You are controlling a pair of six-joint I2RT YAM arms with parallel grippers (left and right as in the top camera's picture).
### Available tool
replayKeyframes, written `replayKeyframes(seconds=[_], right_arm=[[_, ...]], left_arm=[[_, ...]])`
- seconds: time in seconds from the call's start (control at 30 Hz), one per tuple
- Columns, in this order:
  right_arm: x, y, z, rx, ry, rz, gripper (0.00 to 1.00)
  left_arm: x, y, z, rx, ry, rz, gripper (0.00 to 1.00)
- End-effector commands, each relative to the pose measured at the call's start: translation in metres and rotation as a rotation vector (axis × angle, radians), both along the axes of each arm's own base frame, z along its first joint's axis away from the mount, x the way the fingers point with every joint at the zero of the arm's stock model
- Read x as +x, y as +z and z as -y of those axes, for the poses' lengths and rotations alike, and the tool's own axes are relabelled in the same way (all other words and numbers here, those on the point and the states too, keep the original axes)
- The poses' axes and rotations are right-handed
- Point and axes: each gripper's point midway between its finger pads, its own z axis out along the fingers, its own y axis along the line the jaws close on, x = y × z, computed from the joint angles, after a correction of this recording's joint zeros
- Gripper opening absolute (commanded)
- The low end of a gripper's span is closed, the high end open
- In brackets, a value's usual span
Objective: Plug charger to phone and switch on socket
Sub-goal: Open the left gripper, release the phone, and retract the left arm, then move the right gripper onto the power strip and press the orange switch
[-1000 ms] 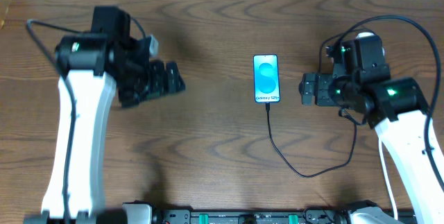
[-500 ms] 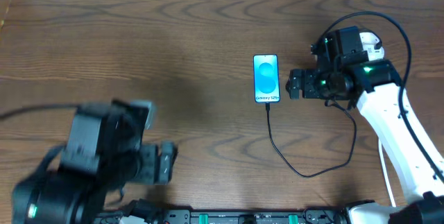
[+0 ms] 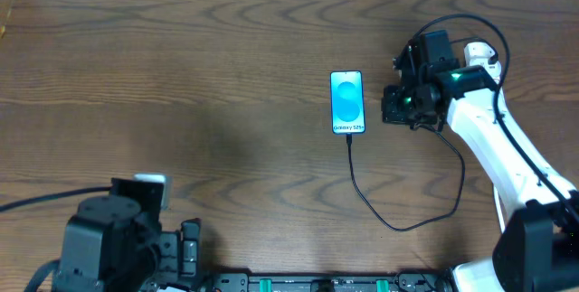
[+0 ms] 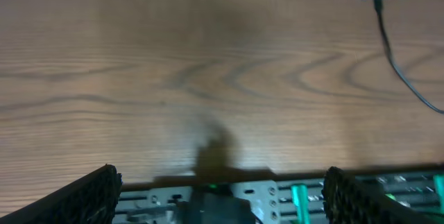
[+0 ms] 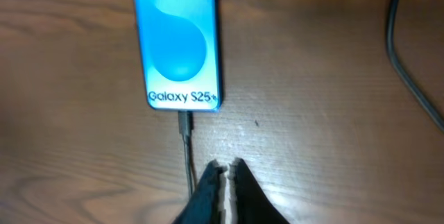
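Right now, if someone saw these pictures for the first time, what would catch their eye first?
The slim smartphone with the glowing cyan-blue screen stands out, lying flat near the middle of the dark wooden table. A thin black cable runs from its bottom edge and curves away toward the right. The right tool, shut, is just to the right of the phone.
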Motion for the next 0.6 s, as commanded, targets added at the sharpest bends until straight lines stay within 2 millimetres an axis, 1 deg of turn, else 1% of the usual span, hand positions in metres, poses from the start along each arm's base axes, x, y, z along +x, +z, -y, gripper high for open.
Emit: replayKeyframes(seconds=[0.0,0.1,0.2,0.27,0.37,0.43,0.47,0.57], right_arm=[[-0.005,-0.016,0.022,-0.114,-0.064,-0.052,0.02],[-0.015,-0.019,0.06,-0.278,-0.207,-0.097,0.01],[-0.023,-0.013,0.092,-0.378,-0.31,-0.113,0.01],[-0.021,-0.008,0.103,-0.377,-0.345,-0.102,0.01],[-0.017,0.003,0.122,-0.359,-0.448,-0.08,0.01],[-0.011,0.011,0.14,-0.341,-0.538,-0.062,0.01],[-0.005,0.018,0.154,-0.331,-0.587,-0.045,0.01],[0.001,0.031,0.178,-0.321,-0.661,-0.019,0.01]], left_arm=[[-0.008,0.001,-0.018,0.072,0.039,0.038,0.93],[-0.015,0.004,-0.024,0.078,0.054,0.088,0.93],[-0.024,0.008,-0.028,0.064,0.073,0.142,0.93],[-0.031,0.01,-0.032,0.055,0.099,0.179,0.93],[-0.042,0.012,-0.037,0.044,0.152,0.232,0.93],[-0.05,0.014,-0.041,0.038,0.194,0.272,0.93],[-0.056,0.014,-0.043,0.034,0.216,0.3,0.93],[-0.065,0.015,-0.045,0.026,0.238,0.348,0.93]])
